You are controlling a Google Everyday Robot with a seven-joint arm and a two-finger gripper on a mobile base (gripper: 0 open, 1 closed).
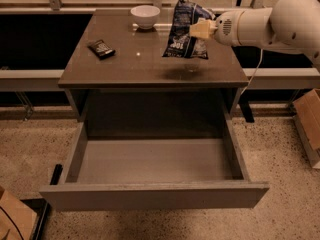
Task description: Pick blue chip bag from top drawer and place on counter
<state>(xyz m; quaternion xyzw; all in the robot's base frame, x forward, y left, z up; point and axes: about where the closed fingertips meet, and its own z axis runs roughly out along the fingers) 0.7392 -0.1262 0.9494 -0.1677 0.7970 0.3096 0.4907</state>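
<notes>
The blue chip bag (185,32), crinkled dark blue foil with white print, hangs upright just above the right half of the counter (130,64). My gripper (199,29) reaches in from the right on a white arm and is opening at the bag's right side. The bag casts a shadow on the glossy brown-grey top below it. The top drawer (150,196) is pulled fully out below the counter, grey, with nothing in it.
A white bowl (145,16) stands at the counter's back edge, left of the bag. A small flat black packet (101,49) lies at the counter's left. Cardboard boxes stand on the floor at the right (307,121) and lower left (15,216).
</notes>
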